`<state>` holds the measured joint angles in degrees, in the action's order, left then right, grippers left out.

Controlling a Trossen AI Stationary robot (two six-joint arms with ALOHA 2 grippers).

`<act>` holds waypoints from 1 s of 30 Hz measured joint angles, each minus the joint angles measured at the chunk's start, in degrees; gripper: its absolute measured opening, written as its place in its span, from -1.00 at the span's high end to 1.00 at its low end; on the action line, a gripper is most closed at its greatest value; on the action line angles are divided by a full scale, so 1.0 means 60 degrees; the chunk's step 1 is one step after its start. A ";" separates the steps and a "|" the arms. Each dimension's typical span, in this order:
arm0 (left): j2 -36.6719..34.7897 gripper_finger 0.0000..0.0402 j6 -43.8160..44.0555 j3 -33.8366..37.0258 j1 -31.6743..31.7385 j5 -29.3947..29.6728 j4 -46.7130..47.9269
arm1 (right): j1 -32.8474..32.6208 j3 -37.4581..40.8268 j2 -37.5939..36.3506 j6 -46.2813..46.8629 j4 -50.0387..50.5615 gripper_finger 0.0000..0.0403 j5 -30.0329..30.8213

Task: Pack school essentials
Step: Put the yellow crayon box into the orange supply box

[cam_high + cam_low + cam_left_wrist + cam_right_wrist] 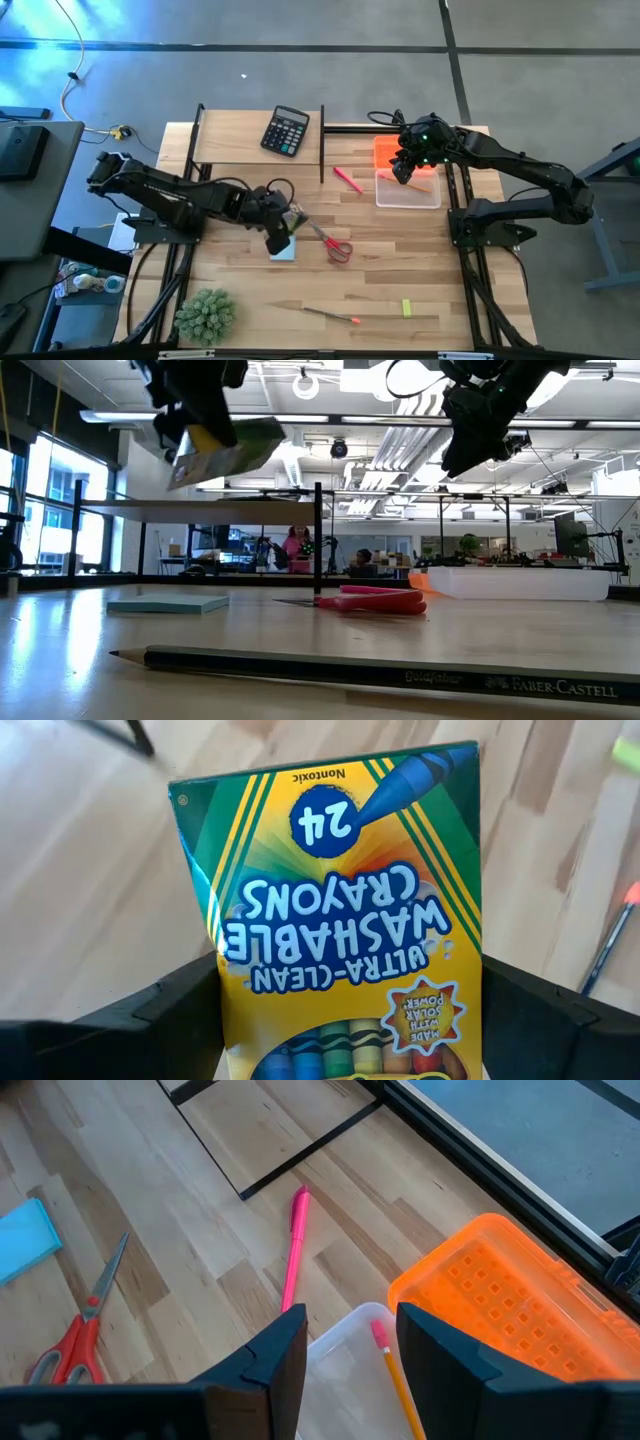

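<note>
My left gripper [276,226] hangs over the table's middle, shut on the yellow and green crayon box [340,900], which is lifted well above the wood [225,450]. Under it lies the pale blue note pad [283,250], with the red-handled scissors [336,246] flat beside it. The pink-red marker [347,178] lies left of the clear bin [408,192]. My right gripper [350,1320] hovers open over that bin, where one pencil [397,1380] rests inside. Another pencil [330,315] and the lime-green eraser [407,308] lie near the front edge. My left gripper pinches the crayon box between its two fingers [185,1005], one on each long side edge. It holds the end with the crayon window [340,1055]; the "24" end points away from the wrist. The box is lifted clear and tilted in the low view.
A black calculator [286,131] sits at the far edge, between black frame bars [322,145]. The bin's orange lid [390,152] lies open behind it. A spiky green plant [205,315] stands at the near left corner. Bare wood lies between the scissors and the bin.
</note>
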<state>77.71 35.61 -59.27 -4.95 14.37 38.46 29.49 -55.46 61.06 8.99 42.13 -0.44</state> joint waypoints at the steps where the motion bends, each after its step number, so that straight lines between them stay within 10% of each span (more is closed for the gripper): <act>1: 0.0000 -0.64 -0.0152 -0.0060 0.0032 0.0039 -0.0064 | 0.0001 0.0000 0.0000 0.0003 0.0000 0.28 0.0000; 30: 0.0004 -0.64 -0.1896 -0.0725 0.0768 0.0403 -0.0389 | -0.0001 0.0000 0.0000 0.1886 -0.1670 0.28 -0.0038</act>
<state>77.73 24.23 -63.61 -0.34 16.79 36.12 29.48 -55.46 61.06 20.31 32.11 -0.67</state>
